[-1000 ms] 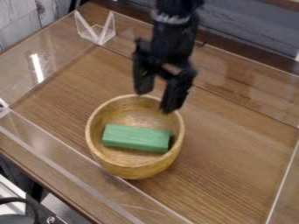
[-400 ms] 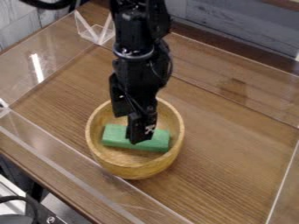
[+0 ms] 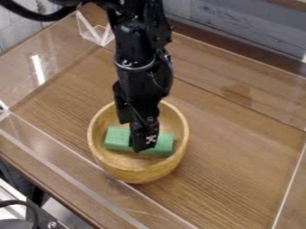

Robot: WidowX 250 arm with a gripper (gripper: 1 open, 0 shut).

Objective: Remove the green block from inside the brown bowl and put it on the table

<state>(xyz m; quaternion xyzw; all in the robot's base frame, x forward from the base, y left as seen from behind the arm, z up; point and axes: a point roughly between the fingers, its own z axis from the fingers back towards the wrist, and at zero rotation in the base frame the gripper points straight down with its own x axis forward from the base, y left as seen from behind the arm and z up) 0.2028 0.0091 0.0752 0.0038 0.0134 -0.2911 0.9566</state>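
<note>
Your claw (image 3: 141, 134), fingers spread, sits directly over the flat bright-green rectangular block (image 3: 118, 137), whose long axis runs left-right inside the round light-brown wooden bowl (image 3: 114, 161).

Soft, even daylight fills a small, slightly grainy picture, with white glare streaks on the clear acrylic walls (image 3: 48, 67) left of the brown bowl (image 3: 114, 159) and only faint shadow inside it.

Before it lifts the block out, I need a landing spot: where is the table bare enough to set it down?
Bare table lies right of the brown bowl up to the acrylic wall, and also left of it toward the far-left corner. It is crowded only at the bowl, where the open gripper stands over the green block.
</note>
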